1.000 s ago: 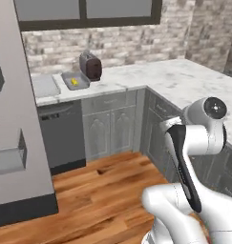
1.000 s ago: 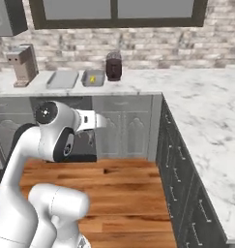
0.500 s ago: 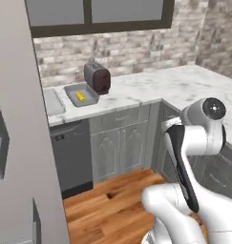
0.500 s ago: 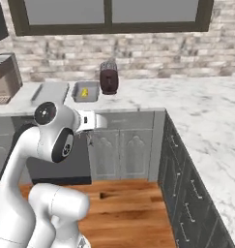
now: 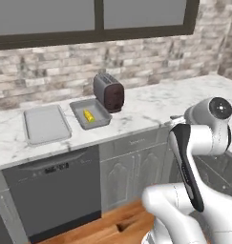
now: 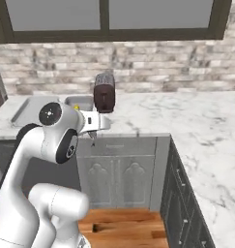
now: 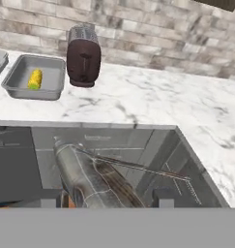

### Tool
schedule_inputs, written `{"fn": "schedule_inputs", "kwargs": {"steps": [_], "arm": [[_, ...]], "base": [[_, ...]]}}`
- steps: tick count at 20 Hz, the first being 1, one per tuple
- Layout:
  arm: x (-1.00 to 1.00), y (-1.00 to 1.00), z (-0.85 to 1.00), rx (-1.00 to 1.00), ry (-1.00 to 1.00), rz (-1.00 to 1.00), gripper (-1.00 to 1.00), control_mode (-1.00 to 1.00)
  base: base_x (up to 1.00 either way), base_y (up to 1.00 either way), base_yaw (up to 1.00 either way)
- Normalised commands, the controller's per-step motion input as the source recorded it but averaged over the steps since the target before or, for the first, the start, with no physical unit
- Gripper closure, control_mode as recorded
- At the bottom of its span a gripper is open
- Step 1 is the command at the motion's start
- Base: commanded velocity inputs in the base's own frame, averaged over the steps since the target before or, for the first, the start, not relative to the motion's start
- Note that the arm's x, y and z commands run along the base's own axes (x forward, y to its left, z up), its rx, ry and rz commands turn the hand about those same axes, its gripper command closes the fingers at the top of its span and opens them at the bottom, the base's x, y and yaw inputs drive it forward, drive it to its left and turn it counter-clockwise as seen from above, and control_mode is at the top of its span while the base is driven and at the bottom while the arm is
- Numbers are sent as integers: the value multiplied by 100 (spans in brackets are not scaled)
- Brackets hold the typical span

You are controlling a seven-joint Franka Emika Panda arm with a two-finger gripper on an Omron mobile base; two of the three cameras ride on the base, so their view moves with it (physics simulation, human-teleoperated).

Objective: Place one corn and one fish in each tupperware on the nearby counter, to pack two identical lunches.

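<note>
While two tupperware (image 5: 46,125) (image 5: 90,113) wait, one corn (image 5: 89,116) shows.

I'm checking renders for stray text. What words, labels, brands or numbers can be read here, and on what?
None. The toaster, both trays, the dishwasher front and the cabinets carry no legible text. A small dark panel on the dishwasher is too blurred to read.

A home kitchen: marble counter (image 5: 151,107), toaster (image 5: 108,91), dishwasher (image 5: 53,190), grey cabinets (image 6: 121,177), brick backsplash (image 5: 50,62) under windows.
</note>
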Motion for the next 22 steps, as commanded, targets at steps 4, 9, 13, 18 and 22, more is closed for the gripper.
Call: {"fn": "schedule_inputs", "kwargs": {"steps": [4, 9, 13, 18, 22], "arm": [[0, 0, 0, 0, 0, 0, 100, 100], [0, 0, 0, 0, 0, 0, 100, 100], [0, 0, 0, 0, 0, 0, 100, 100], [60, -19, -34, 3, 25, 0, 100, -100], [100, -22, -46, 16, 52, 0, 100, -100]], "base": [[100, 63, 18], [100, 77, 11], [100, 85, 1], [40, 7, 0], [0, 0, 0]]}}
